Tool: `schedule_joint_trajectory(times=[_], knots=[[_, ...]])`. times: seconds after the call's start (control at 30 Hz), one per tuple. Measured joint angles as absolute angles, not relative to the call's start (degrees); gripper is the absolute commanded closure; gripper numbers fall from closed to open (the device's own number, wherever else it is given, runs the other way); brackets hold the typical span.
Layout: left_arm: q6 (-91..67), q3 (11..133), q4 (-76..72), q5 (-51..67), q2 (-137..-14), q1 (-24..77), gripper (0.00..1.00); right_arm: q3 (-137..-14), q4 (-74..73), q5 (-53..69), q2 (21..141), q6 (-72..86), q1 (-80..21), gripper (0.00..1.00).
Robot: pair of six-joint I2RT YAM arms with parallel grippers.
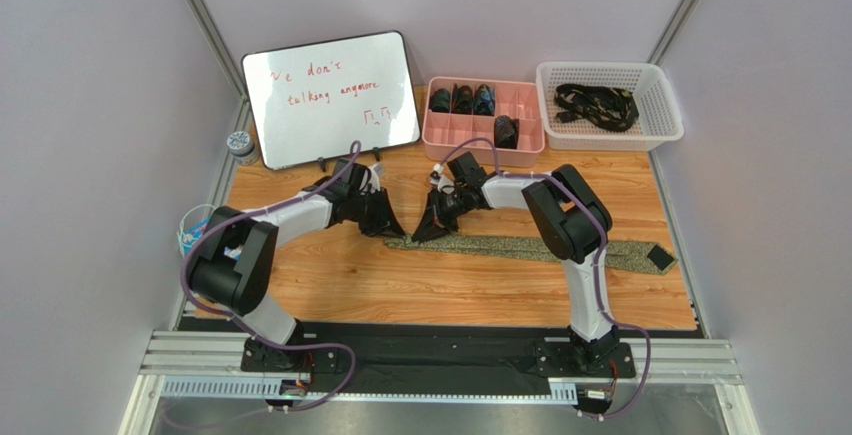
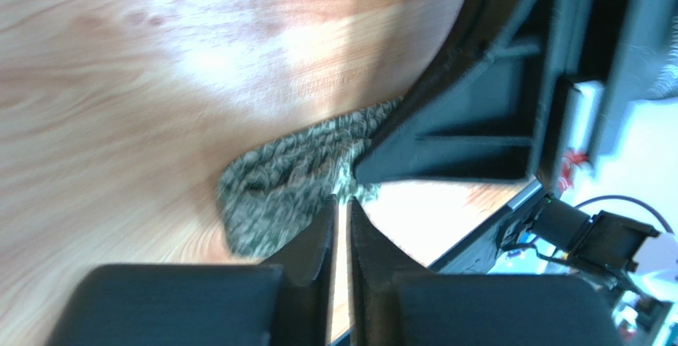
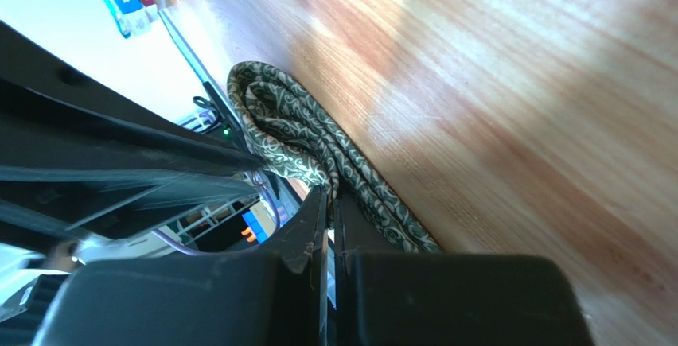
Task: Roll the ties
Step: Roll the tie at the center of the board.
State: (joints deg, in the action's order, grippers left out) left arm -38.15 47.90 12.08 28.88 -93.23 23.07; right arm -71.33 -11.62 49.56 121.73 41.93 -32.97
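Pinching the olive-green tie (image 3: 282, 123) with the right gripper (image 3: 329, 196), clenched at its fold. Holding the left gripper (image 2: 340, 204) barely parted, fold just past its tips.

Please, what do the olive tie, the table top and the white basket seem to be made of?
Olive tie: probably woven fabric with a matt finish. A fine pale pattern shows, and it folds softly into loops.
Table top: wood or a wood-look laminate, smooth with a slight sheen. Grain lines and patches of glare show.
White basket: likely moulded plastic, since its walls are a thin, even lattice.
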Motion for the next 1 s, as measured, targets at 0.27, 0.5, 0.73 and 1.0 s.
schedule_joint_trajectory(times=[0.27, 0.5, 0.73, 1.0], knots=[[-35.94, 43.18, 13.96, 27.18, -81.95, 17.82, 0.12, -72.95, -14.06, 48.42, 121.84, 39.31, -32.97, 1.0], [-35.55, 41.45, 14.72, 26.39, -84.29, 17.28, 0.0, -73.95, -14.85, 48.12, 122.72, 37.85, -32.97, 1.0], [-35.2, 44.31, 15.68, 26.7, -87.77, 18.02, 0.06, -75.09, -15.86, 48.01, 122.72, 37.08, -32.97, 1.0], [-11.68, 49.28, 21.08, 32.34, -77.47, 18.0, 0.05, -77.34, -18.26, 48.21, 123.04, 34.22, -32.97, 1.0]])
